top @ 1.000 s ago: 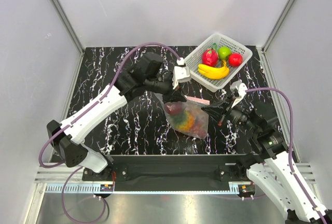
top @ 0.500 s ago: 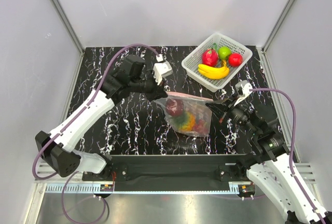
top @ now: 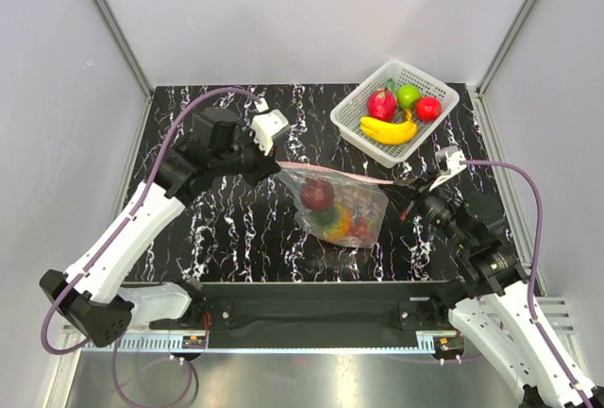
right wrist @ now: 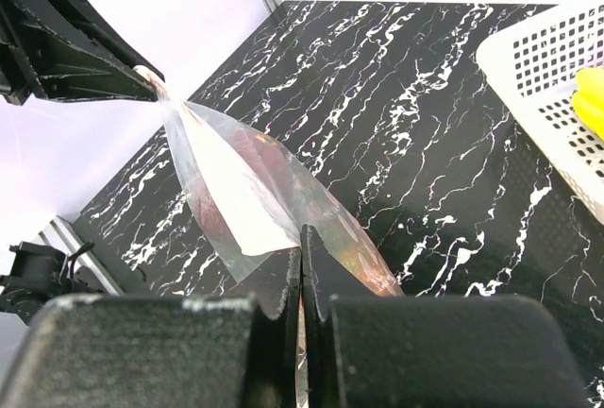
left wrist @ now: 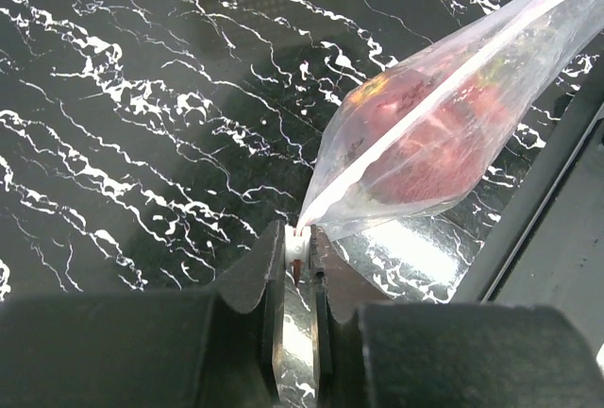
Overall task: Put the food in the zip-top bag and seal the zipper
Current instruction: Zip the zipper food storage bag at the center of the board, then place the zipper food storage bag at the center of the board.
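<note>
The clear zip-top bag point(top: 347, 208) hangs stretched between my two grippers above the black marble table. Inside it are a dark red round fruit and a green, yellow and orange mango-like fruit. The pink zipper point(top: 335, 175) runs along the bag's top edge. My left gripper point(top: 276, 171) is shut on the small white slider point(left wrist: 298, 242) at the zipper's left end. My right gripper point(top: 404, 193) is shut on the bag's right corner. In the left wrist view the bag point(left wrist: 429, 134) stretches up and right. In the right wrist view my right gripper point(right wrist: 302, 255) pinches the bag point(right wrist: 241, 181).
A white lattice basket point(top: 437, 120) at the back right holds a yellow banana point(top: 388, 131), two red fruits and a green one. Its wall shows in the right wrist view point(right wrist: 552, 73). The black front rail point(top: 311, 293) runs along the near edge.
My left gripper has slid left along the zipper to its left end. The bag is now pulled taut. My right gripper has barely moved.
</note>
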`<state>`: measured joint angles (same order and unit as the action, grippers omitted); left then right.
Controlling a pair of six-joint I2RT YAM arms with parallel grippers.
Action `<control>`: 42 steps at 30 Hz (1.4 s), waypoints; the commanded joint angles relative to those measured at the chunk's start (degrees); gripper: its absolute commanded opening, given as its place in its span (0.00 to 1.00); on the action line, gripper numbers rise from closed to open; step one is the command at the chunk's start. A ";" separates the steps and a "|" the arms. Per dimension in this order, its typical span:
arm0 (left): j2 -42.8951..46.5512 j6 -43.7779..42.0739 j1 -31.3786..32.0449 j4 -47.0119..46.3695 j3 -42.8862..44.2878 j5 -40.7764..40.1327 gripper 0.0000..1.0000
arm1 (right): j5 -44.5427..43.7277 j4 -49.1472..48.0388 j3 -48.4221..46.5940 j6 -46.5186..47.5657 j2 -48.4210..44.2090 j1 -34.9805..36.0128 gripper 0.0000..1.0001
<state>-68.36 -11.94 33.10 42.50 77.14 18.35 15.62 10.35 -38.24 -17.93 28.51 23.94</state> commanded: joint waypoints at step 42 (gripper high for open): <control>-14.96 -12.14 14.36 0.39 16.71 -5.77 0.39 | 8.99 -6.39 -4.74 2.56 7.44 -0.48 0.00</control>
<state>-82.37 -23.68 47.46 44.12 89.49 15.97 23.70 7.01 -41.01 -16.03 36.40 23.57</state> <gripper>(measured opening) 0.480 0.010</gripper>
